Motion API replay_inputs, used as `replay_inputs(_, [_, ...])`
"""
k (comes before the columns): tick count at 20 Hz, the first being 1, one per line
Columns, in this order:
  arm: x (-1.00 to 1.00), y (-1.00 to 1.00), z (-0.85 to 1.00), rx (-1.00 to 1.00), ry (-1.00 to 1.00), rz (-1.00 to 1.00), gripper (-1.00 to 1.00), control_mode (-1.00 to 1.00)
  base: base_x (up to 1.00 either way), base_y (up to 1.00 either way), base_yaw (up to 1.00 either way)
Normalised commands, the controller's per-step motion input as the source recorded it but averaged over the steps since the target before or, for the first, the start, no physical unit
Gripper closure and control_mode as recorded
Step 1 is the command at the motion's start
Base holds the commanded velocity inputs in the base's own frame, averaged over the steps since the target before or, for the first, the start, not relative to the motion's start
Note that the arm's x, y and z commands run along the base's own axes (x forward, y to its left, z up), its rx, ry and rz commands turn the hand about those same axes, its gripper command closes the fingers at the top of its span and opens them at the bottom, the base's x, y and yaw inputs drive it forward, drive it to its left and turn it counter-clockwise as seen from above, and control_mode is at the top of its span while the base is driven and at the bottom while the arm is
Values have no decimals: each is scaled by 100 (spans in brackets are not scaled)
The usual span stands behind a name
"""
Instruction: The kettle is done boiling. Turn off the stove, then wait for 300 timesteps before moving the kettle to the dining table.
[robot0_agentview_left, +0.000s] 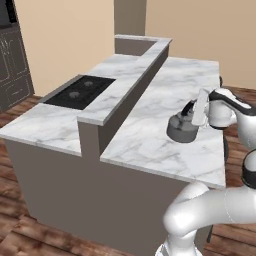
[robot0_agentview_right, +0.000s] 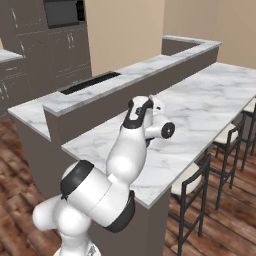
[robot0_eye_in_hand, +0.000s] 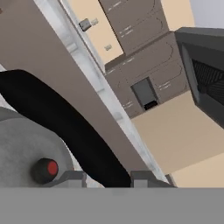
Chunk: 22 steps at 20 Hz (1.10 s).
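Grey kettle (robot0_agentview_left: 182, 129) sat on the marble dining table (robot0_agentview_left: 150, 145), near its front right edge, well apart from the stove (robot0_agentview_left: 80, 91) beyond the raised ledge (robot0_agentview_left: 125, 90). Gripper (robot0_eye_in_hand: 107, 177) was closed on the kettle's black handle (robot0_eye_in_hand: 57, 118), jaws pinching the arch from either side. Risk, as judged: withdrawing without opening fully would drag or tip the kettle toward the table edge; a snagged handle would do the same.

Base views flank arm, share dining table (robot0_agentview_left: 150, 145) — hand view close on kettle (robot0_eye_in_hand: 26, 148).
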Motion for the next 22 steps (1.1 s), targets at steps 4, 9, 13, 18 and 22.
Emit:
replay_inputs(4, [17,-22,-29,-5,-2,0,100,-100,0,0,0])
replay_inputs(9, [14,-9,-27,-9,0,0,100,-100,0,0,0])
replay_inputs(13, [17,-1,-22,-5,0,0,100,-100,0,0,0])
replay_inputs(18, [18,0,-22,-2,0,0,100,-100,0,0,0])
replay_inputs(22, [18,0,-25,-1,0,0,100,-100,0,0,0])
